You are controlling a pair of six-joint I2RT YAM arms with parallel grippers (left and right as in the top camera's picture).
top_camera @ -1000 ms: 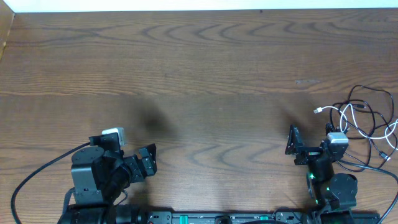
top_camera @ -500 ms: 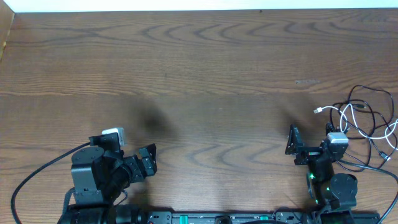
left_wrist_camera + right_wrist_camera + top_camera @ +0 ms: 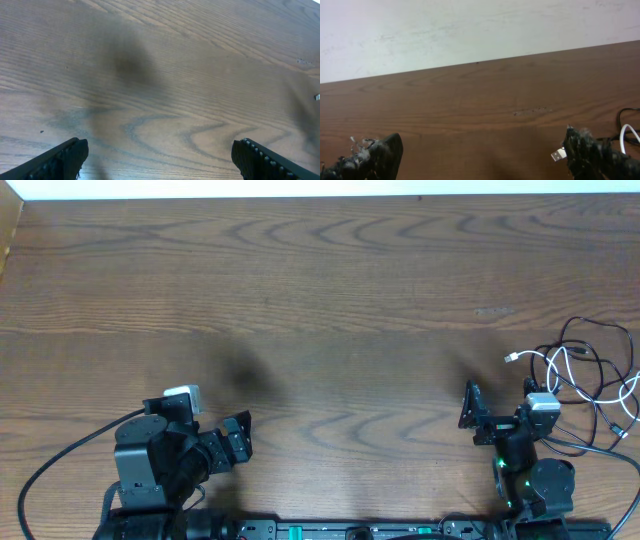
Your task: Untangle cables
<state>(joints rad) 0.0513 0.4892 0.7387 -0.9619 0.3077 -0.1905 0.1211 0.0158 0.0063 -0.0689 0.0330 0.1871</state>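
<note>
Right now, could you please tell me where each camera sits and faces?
Overhead: above the brown wooden table, looking straight down; both black arms show.
Left wrist: on left arm, angled down at bare wood; open left end effector shows.
Right wrist: on right arm, looking across to the white wall; open right end effector shows.
Shared: overhead and right wrist both show the white cable plug.

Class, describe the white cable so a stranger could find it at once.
Look to the wooden table's right edge, where thin cords lie tangled. The white cable is the only pale one among black cables, with a small plug pointing left.
</note>
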